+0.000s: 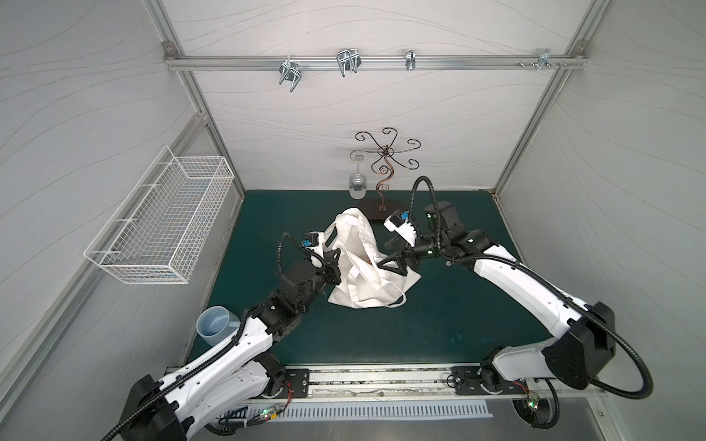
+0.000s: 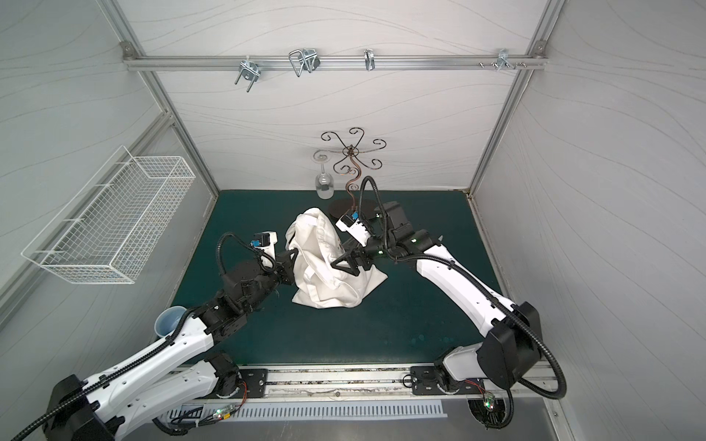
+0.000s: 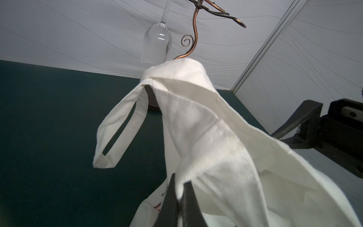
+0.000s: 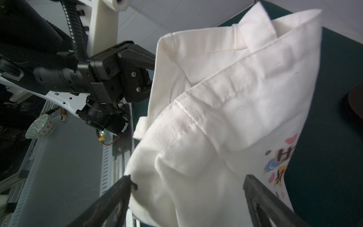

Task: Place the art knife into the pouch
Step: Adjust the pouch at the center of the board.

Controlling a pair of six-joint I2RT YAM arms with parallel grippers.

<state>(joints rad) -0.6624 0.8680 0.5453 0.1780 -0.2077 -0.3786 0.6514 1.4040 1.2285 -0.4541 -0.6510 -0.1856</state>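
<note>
The pouch sits crumpled near the middle of the green mat, bunched upward between the two arms, its lower folds resting on the mat; its far end lies just beside the dark base of the wire stand, from which a glass hangs upside down. The left gripper is closed on the pouch's edge on the robot's left; in the left wrist view the fingers pinch a fold of the cloth between them, and one handle droops free in a loop above the mat. The right gripper stands at the pouch's opposite side with its jaws spread wide; in the right wrist view cloth fills the gap between them, one fingertip touches the fabric and the other stands just beside the printed face, so nothing is clamped there. A second handle lies on the mat at the pouch's near edge. The knife cannot be made out in any view. A wire basket hangs on the left wall; a pale blue cup stands by the left arm, well apart from the pouch.
</note>
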